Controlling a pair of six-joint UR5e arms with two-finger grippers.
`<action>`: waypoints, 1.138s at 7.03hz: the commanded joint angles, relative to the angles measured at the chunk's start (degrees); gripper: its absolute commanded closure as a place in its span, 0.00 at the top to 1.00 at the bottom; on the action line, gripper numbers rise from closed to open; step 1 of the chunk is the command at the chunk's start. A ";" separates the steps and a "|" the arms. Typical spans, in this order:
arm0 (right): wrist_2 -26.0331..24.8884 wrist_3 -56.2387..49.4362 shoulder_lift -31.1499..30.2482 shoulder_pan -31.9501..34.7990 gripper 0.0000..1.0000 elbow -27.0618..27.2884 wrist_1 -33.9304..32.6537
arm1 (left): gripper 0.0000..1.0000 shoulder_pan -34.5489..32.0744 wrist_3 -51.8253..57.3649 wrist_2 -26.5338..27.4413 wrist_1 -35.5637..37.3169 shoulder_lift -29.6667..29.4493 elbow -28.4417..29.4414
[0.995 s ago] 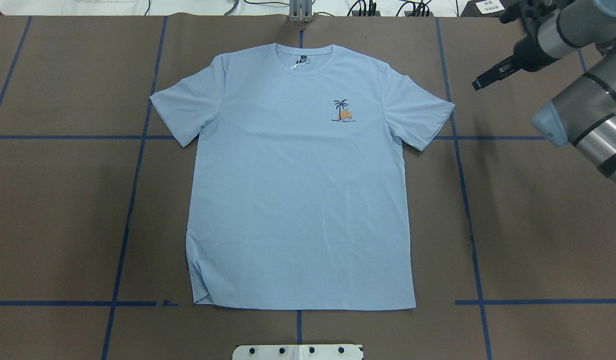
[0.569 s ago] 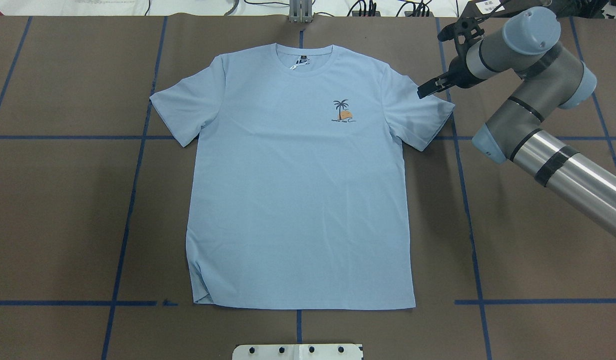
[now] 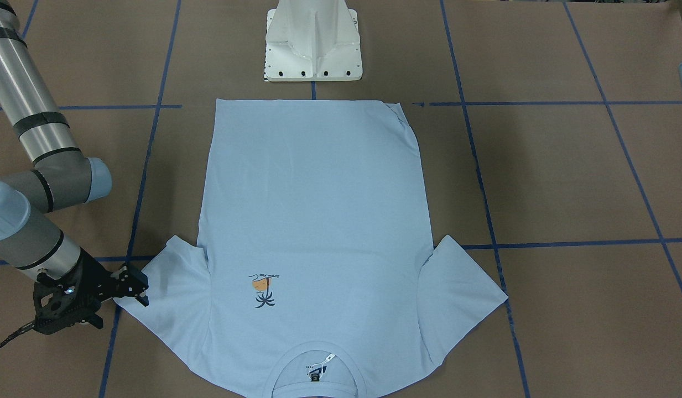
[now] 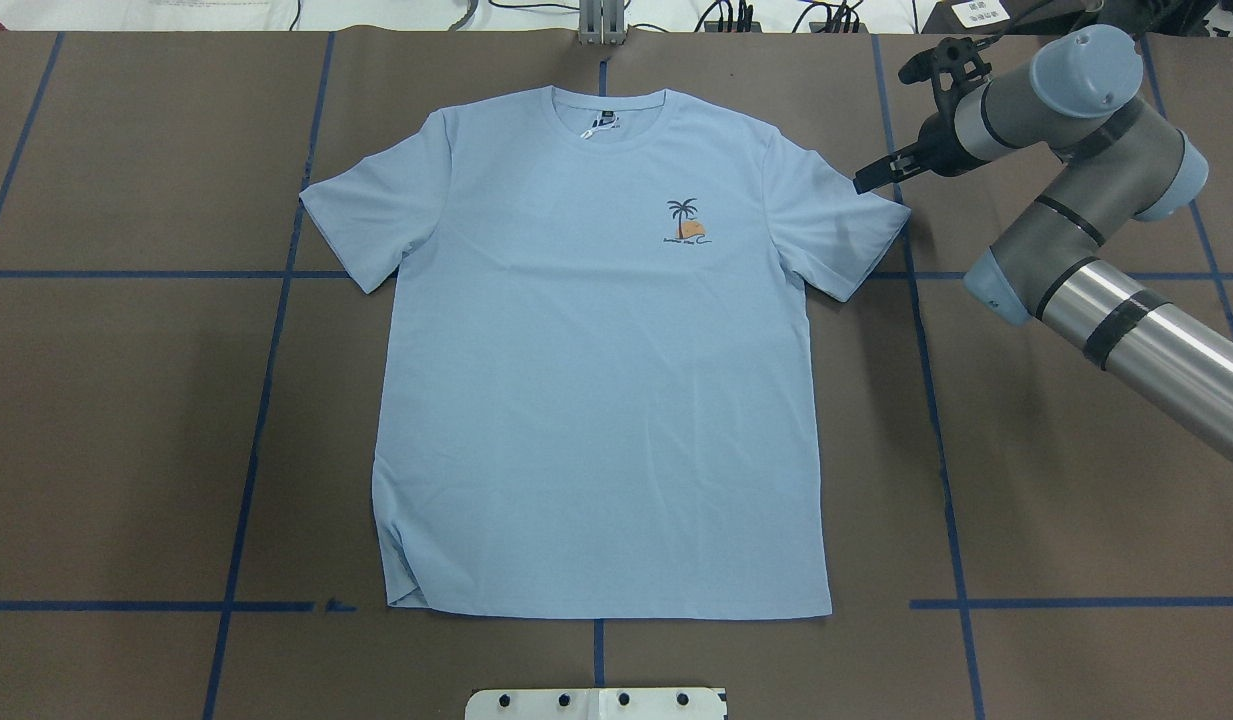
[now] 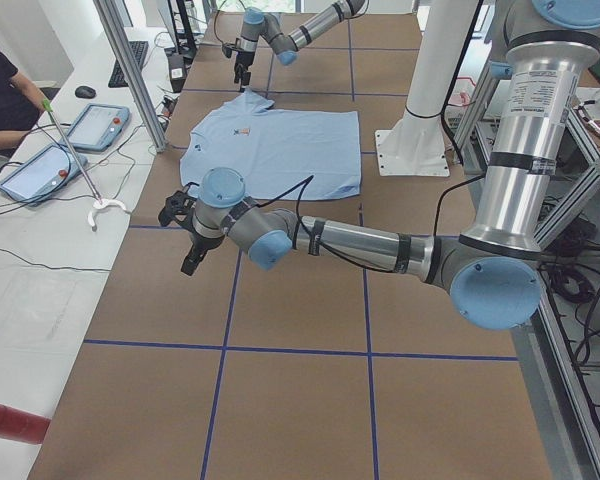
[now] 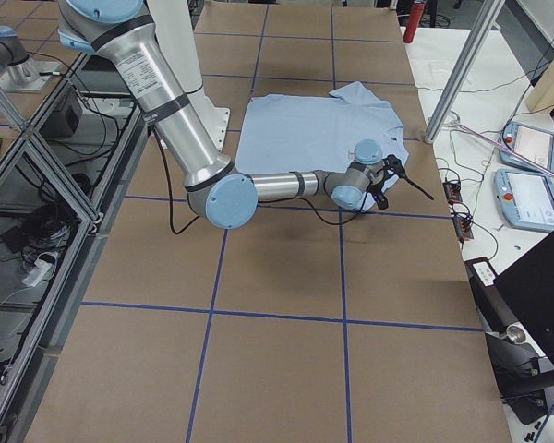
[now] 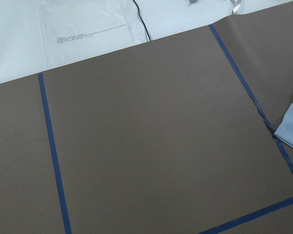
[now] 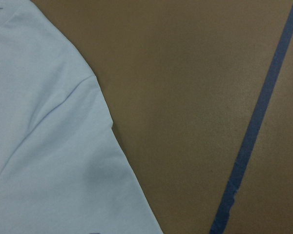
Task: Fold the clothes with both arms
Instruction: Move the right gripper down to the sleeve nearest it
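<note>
Overhead view, bottom of frame upward. Base plate is sitting at bottom-centre edge. Shirt is lying flat, front up, mid-frame on brown table. Hem is facing bottom of frame, collar facing top, both sleeves spread outward. Hem corner at lower left is showing a small crease. Print is sitting upper right of centre. Blue tape is running in grid lines around & under shirt.

R gripper is hanging at upper right, tip just beside outer edge of right-hand sleeve; touching or not, cannot tell. Fingers spread or pressed together: cannot tell. R wrist cam is showing sleeve, shoulder, part of collar & taped table. R arm is coming in from right edge.

L gripper is showing in left-side view, left of centre, hanging over bare table, well apart from shirt; finger state cannot tell. L wrist cam is catching a sliver of shirt at right edge. Person is showing at upper left edge of side view.
</note>
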 commanded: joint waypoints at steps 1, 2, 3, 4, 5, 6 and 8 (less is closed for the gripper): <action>0.47 -0.65 -0.96 -1.02 0.93 3.59 -8.41 | 1.00 0.00 -0.02 0.00 0.02 0.19 0.14; 0.47 -0.65 -0.88 -1.73 0.93 3.60 -9.93 | 1.00 0.00 0.06 0.00 0.02 0.19 0.23; 0.29 -0.74 -0.88 -2.34 0.85 3.51 -10.47 | 1.00 0.00 0.06 0.00 0.02 0.19 0.41; 0.29 -0.92 -0.96 -2.18 0.67 3.51 -11.78 | 1.00 0.00 0.06 -0.09 0.02 0.28 0.41; 0.38 -1.00 -0.88 -1.48 0.54 3.43 -11.79 | 1.00 0.00 0.06 -0.09 0.02 0.36 0.15; 0.55 -2.48 -0.88 -0.86 0.44 3.42 -12.23 | 1.00 0.00 0.15 0.00 0.02 0.37 0.49; 1.70 -3.47 -0.88 -0.24 0.26 3.34 -12.58 | 1.00 0.00 0.15 -0.09 0.02 0.28 0.50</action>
